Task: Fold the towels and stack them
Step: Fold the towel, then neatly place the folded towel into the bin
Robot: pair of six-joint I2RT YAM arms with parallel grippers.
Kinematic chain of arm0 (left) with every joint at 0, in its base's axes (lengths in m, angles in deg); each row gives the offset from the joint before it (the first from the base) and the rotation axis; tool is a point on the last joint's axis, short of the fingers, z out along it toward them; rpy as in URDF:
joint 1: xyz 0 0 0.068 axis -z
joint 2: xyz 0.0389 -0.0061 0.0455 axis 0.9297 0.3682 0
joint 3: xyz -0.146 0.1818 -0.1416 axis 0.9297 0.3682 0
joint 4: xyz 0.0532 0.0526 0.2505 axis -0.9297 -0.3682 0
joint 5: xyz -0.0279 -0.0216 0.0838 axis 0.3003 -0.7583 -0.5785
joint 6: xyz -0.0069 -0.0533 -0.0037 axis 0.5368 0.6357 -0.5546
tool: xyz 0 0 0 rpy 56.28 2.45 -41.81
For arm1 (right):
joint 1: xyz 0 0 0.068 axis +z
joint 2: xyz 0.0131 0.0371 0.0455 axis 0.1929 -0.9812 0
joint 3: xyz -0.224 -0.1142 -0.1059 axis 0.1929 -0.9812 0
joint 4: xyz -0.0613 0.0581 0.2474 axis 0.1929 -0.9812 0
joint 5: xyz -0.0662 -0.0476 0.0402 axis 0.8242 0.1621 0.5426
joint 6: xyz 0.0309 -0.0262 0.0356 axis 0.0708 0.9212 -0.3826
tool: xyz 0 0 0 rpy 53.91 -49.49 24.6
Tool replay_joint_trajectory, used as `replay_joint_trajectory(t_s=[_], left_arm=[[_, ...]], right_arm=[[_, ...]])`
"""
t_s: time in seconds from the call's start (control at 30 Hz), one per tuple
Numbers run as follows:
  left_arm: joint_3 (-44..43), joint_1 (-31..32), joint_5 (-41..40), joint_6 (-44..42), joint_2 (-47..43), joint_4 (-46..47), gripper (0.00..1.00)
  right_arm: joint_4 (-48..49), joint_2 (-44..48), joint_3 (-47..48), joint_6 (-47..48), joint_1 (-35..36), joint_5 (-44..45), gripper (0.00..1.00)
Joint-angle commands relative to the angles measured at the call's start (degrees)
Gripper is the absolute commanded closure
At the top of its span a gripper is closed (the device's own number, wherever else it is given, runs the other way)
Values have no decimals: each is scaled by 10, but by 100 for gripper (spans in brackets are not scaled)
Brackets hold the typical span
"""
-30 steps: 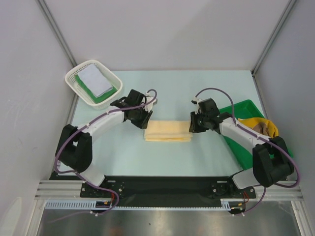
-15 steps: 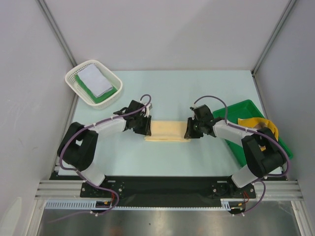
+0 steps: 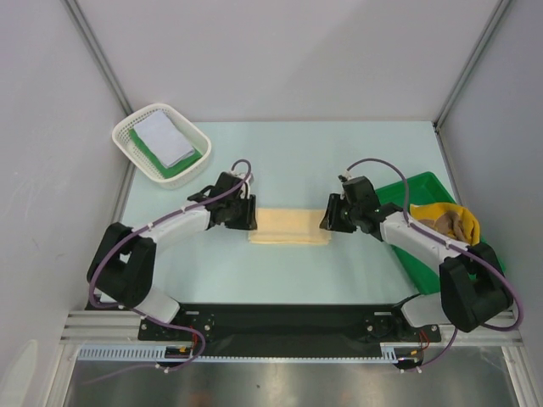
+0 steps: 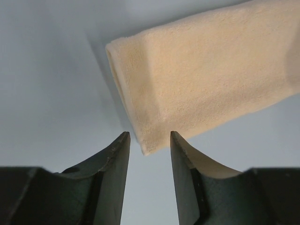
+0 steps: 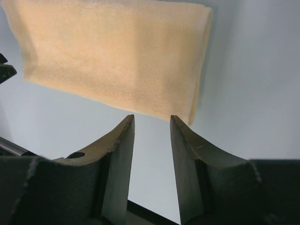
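Cream towel (image 3: 288,226) flat between left tool (image 3: 250,215) and right tool (image 3: 327,221); both agape, gripping nothing.

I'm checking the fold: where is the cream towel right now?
In the top view the cream towel lies folded on the table, between the left gripper and the right gripper.

Cream towel (image 3: 288,226) flat, seemingly folded double
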Motion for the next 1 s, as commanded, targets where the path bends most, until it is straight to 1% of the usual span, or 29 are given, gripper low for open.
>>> replay_joint_trajectory(t_s=[0.0, 0.13, 0.17, 0.23, 0.27, 0.3, 0.4, 0.47, 0.53, 0.63, 0.67, 0.7, 0.73, 0.77, 0.8, 0.83, 0.9, 0.93, 0.97], left_arm=[[36, 3, 27, 26, -8, 28, 54], [54, 3, 46, 42, 10, 51, 56], [57, 4, 44, 45, 11, 54, 57], [60, 3, 28, 48, 17, 51, 62], [60, 3, 19, 47, 19, 47, 68], [58, 3, 8, 46, 20, 38, 70], [53, 3, -28, 45, 21, 22, 70], [47, 3, -43, 46, 17, 14, 71], [35, 3, -46, 46, 12, 1, 68], [2, 2, -78, 38, 4, -32, 62], [-17, 1, -93, 35, 2, -49, 59], [-24, -4, -94, 28, 0, -54, 59], [-30, -8, -90, 22, -4, -53, 58], [-35, -10, -74, 16, -9, -41, 56], [-35, -16, -29, 3, -11, -32, 54], [-35, -17, -10, -1, -11, -24, 52], [-30, -24, 31, -8, -5, -1, 49], [-28, -29, 41, -7, 1, 3, 47], [-22, -33, 51, -5, 8, 14, 47]], right_arm=[[1, -5, -10, -13, -15, 25, 58], [37, -33, -27, -15, -14, 17, 58], [41, -38, -31, -15, -13, 16, 60], [47, -47, -47, -20, -11, 23, 61], [52, -46, -54, -22, -10, 23, 61], [58, -41, -62, -24, -10, 25, 62], [73, -40, -85, -28, -11, 29, 65], [74, -39, -89, -24, -10, 25, 70], [76, -31, -90, -24, -9, 23, 72], [64, -19, -84, -20, -11, 18, 72], [53, -16, -82, -18, -11, 16, 71], [46, -12, -80, -17, -11, 14, 69], [41, 2, -80, -17, -10, 12, 66], [35, 9, -80, -17, -11, 10, 64], [26, 17, -81, -16, -11, 10, 61], [23, 29, -82, -15, -11, 9, 55], [11, 58, -82, -11, -11, 10, 49], [8, 67, -81, -9, -12, 10, 43], [3, 84, -76, -7, -13, 8, 39]])
